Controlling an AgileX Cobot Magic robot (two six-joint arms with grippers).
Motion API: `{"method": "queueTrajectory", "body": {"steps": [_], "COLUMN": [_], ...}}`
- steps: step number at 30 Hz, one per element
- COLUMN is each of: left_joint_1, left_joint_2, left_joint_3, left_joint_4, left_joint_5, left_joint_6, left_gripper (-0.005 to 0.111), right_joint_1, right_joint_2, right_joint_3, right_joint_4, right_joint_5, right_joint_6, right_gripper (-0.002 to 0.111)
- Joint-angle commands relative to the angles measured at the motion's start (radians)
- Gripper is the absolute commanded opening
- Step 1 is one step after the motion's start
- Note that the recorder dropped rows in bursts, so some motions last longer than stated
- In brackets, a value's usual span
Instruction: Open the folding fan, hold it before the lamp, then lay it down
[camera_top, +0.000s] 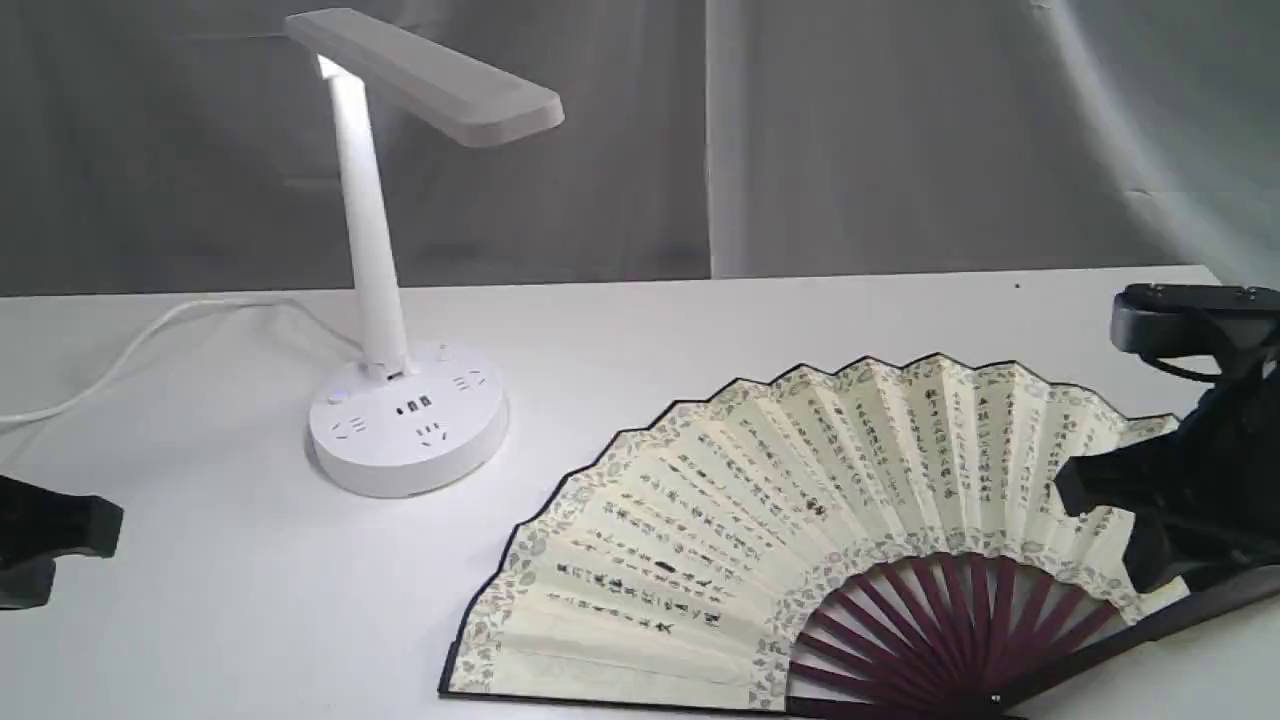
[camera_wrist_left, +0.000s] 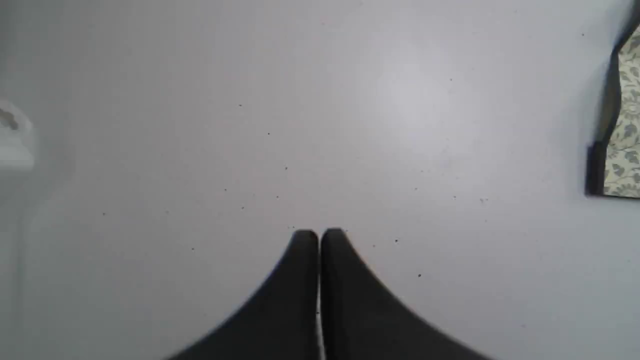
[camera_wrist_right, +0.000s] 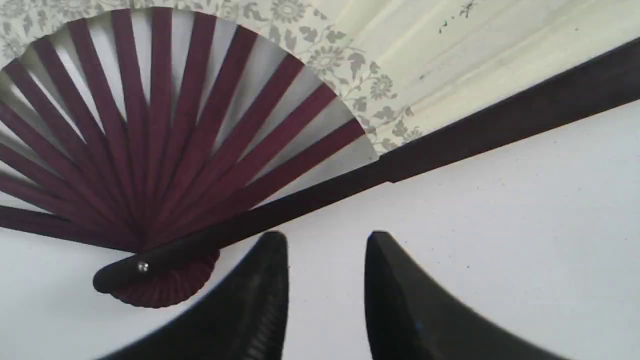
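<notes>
Tabletop (camera_top: 250, 600) white, folding fan (camera_top: 760, 520) spread flat, grey curtain (camera_top: 850, 130) behind

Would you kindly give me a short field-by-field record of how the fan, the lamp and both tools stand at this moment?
folding fan: spread open, lying flat on the table, calligraphy side up
lamp: upright on the table, apart from the fan, to its left and farther back in the exterior view
left tool: shut, empty, over bare table
right tool: open, nothing between its jaws, raised above the fan's dark outer stick; not touching it
fan held: no
</notes>
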Motion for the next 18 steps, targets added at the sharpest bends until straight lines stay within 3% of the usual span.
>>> {"method": "queueTrajectory", "body": {"steps": [1, 6, 18], "left_joint_1": [0.002, 0.002, 0.002], "left_joint_2": [-0.004, -0.004, -0.004], "left_joint_3": [-0.008, -0.008, -0.008], "left_joint_4": [0.006, 0.006, 0.017], "left_joint_5": [-0.015, -0.018, -0.01], "left_joint_6": [-0.009, -0.009, -0.007], "left_gripper": [0.0, 0.0, 0.0], "right_joint_1": [0.0, 0.0, 0.0], "right_joint_2": [-0.017, -0.074, -0.126], "right_joint_3": [-0.007, -0.007, -0.007], "right_joint_4": [-0.004, -0.004, -0.057], "right_joint_5": [0.026, 0.023, 0.055], "right_joint_6": [0.002, 0.004, 0.043], "right_gripper": [0.025, 0.0, 0.0]}}
